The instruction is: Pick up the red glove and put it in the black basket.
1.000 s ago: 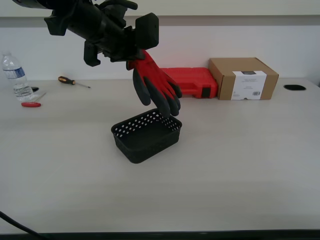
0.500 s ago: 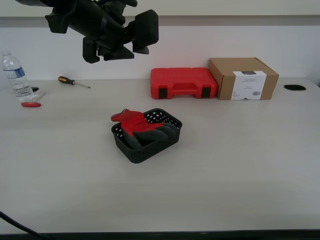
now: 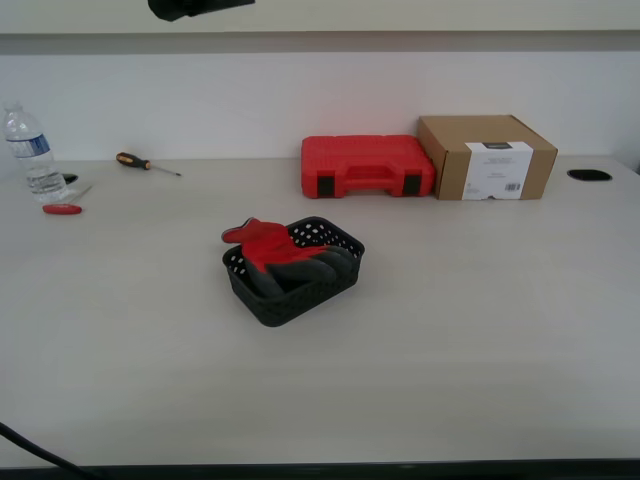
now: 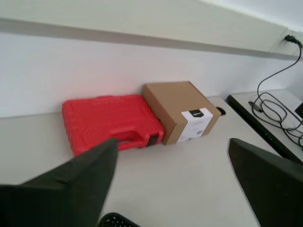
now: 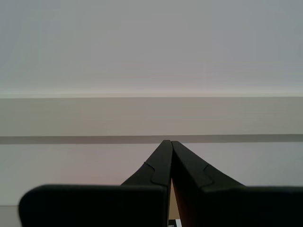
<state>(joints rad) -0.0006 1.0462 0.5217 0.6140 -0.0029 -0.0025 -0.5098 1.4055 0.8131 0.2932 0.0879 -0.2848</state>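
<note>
The red glove (image 3: 268, 247) lies crumpled inside the black basket (image 3: 292, 298) at the middle of the table in the exterior view, its red cuff hanging over the rim toward that view's left. My first gripper (image 4: 174, 182) is open wide and holds nothing; it hovers high, with the basket's rim (image 4: 116, 220) just showing below it. One of its fingers (image 4: 71, 182) partly covers the red case. My second gripper (image 5: 168, 143) is shut on nothing and faces a bare wall. Only a dark bit of an arm (image 3: 198, 7) shows at the exterior view's top edge.
A red plastic case (image 3: 368, 165) and a cardboard box (image 3: 487, 156) stand at the back of the table. A water bottle (image 3: 28, 152), a screwdriver (image 3: 146, 163) and a small red-handled tool (image 3: 62, 209) lie at the exterior view's far left. Cables (image 4: 277, 113) hang beyond the box.
The glove dropped from the gripper into the basket a second ago. Since then the arm has risen almost out of the exterior view. Glove and basket have stayed still.
</note>
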